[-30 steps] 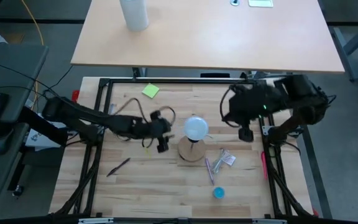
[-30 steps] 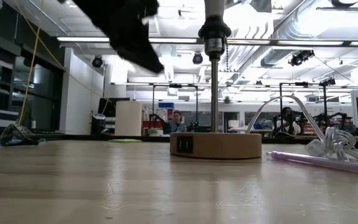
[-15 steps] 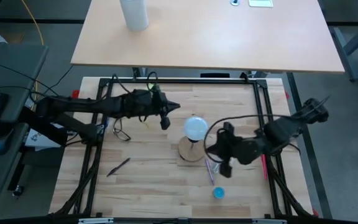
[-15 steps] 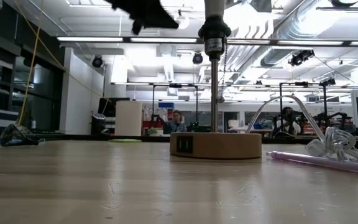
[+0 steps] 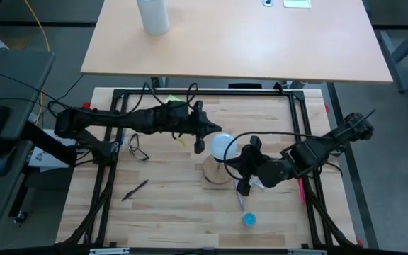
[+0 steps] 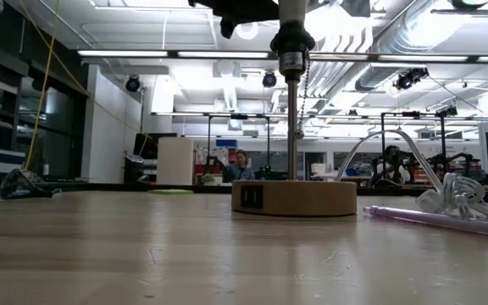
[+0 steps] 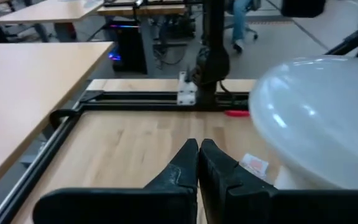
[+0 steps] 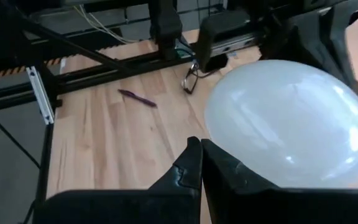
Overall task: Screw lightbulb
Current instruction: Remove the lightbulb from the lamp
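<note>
Left to right in the high view: left arm reaches in from 9 o'clock, left gripper (image 5: 199,142) sits just beside the lightbulb (image 5: 223,145) on its 11 o'clock side, fingers pressed together, holding nothing (own wrist view confirms it: the two dark fingertips (image 7: 191,163) meet with bare wood ahead and the white globe (image 7: 319,118) close by). Glasses (image 5: 137,147) lie on the table (image 5: 168,205) under the left forearm, a dark pen (image 5: 135,189) at about 7 o'clock from the bulb, a yellow-green note (image 5: 172,99) near the 12 o'clock edge. Lightbulb is upright in the middle of the table, seated on top of the lamp stem above the round wooden base (image 5: 214,173); the low view shows the black socket (image 6: 292,42) and the stem rising from the base (image 6: 294,198), the globe cut off at the top. Right gripper (image 5: 247,164) comes in from 3 o'clock, just beside the bulb at about 4 o'clock, fingers closed too, empty; its wrist view shows the shut fingertips (image 8: 194,165) right by the globe (image 8: 288,121), contact unclear. Purple pen (image 5: 238,193) and a blue cap (image 5: 249,219) lie at 5 o'clock of the base. White cylinder (image 5: 152,15) stands on the far desk at 11 o'clock.
</note>
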Motion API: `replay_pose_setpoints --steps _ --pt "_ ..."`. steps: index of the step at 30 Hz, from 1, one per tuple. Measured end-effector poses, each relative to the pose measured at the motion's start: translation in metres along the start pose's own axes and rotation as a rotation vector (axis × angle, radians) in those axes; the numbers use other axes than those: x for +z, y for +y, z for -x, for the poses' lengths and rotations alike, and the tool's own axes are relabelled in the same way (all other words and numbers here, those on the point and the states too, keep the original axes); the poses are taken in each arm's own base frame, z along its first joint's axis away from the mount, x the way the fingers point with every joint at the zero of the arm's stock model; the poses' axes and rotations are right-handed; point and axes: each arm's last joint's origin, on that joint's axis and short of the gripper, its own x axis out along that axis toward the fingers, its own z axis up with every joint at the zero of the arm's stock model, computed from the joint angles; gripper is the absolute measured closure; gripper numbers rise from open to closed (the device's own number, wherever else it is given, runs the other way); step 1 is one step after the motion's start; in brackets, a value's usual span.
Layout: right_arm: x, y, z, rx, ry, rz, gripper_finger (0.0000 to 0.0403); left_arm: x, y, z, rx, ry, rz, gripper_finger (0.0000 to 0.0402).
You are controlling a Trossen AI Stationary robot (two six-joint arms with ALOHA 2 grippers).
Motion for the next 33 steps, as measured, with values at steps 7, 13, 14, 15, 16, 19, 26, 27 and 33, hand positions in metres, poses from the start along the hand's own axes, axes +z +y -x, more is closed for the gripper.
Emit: replay_pose_setpoints --steps 7,13,14,15,16,19,26,27,33 --pt "-0.004 -0.005 0.001 -0.070 0.018 0.012 0.0403 0.005 -0.011 0.008 -0.049 -0.002 0.019 0.0401" --pt "-0.004 -0.009 0.000 -0.077 0.042 0.014 0.0403 0.007 -0.024 0.014 -0.062 0.004 0.052 0.0401" --pt "-0.004 -0.010 -0.001 -0.080 0.045 0.014 0.0403 0.007 -0.026 0.015 -0.064 0.011 0.059 0.0401" --pt "-0.004 -0.010 -0.001 -0.081 0.047 0.015 0.0403 0.006 -0.028 0.016 -0.066 0.021 0.066 0.0401" --pt "-0.004 -0.011 -0.001 -0.084 0.049 0.017 0.0403 0.006 -0.029 0.017 -0.070 0.028 0.075 0.0401" --pt "-0.005 -0.013 -0.001 -0.096 0.062 0.033 0.0403 0.006 -0.034 0.020 -0.080 0.043 0.096 0.0401" --pt "-0.007 -0.020 -0.002 -0.156 0.084 0.060 0.0403 0.006 -0.043 0.031 -0.071 0.069 0.125 0.0401" --pt "-0.007 -0.022 -0.002 -0.164 0.088 0.064 0.0403 0.006 -0.045 0.033 -0.070 0.074 0.128 0.0401" --pt "-0.009 -0.034 -0.004 -0.284 0.092 0.069 0.0403 0.008 -0.064 0.043 -0.165 0.085 0.145 0.0401"
